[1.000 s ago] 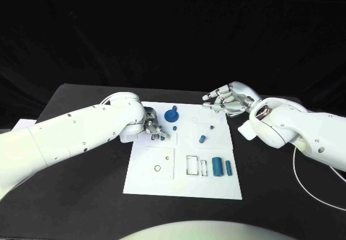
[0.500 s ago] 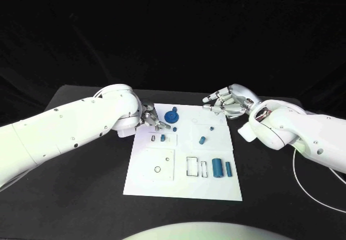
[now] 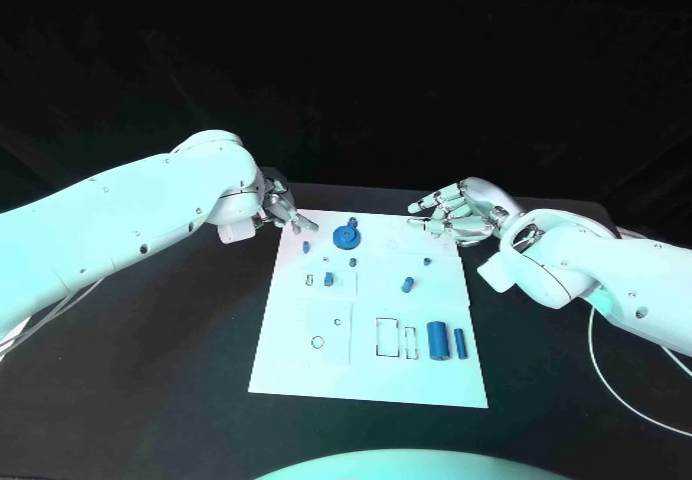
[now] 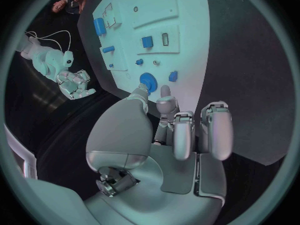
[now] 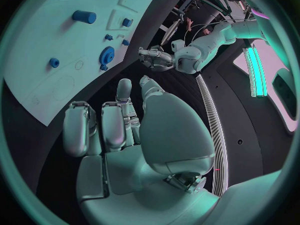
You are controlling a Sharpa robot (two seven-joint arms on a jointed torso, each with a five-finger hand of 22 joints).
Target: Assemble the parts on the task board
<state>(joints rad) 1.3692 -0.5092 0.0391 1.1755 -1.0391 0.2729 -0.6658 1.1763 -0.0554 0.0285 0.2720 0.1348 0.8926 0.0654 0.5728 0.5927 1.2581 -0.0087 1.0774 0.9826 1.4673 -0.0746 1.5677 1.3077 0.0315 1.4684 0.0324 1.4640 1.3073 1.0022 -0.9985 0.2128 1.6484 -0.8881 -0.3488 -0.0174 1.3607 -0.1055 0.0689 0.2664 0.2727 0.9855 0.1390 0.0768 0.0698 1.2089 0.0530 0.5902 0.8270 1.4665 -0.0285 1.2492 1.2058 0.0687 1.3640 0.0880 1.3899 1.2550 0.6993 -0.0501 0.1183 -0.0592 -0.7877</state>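
The white task board (image 3: 375,375) lies mid-table. On it a blue gear (image 3: 346,237) sits near the far edge, with a small blue piece (image 3: 306,246) to its left. A blue block (image 3: 329,278) stands in a recess on the left half, and a short blue peg (image 3: 407,284) lies mid-board. Two blue cylinders (image 3: 436,337) lie side by side at the right. My left hand (image 3: 277,210) hovers off the board's far left corner, fingers nearly closed, holding nothing. My right hand (image 3: 459,210) hangs off the far right corner, also holding nothing. The left wrist view shows the gear (image 4: 148,80) just beyond the fingertips (image 4: 165,96).
A white cable (image 3: 599,345) loops on the black table right of the board. Several outlined empty slots (image 3: 387,335) mark the board's near half. My right hand (image 4: 74,82) shows in the left wrist view, and my left hand (image 5: 156,59) in the right wrist view.
My left hand lifted off the board's left half and drew back to the far left corner, leaving the blue block in its recess. The right hand barely moved.
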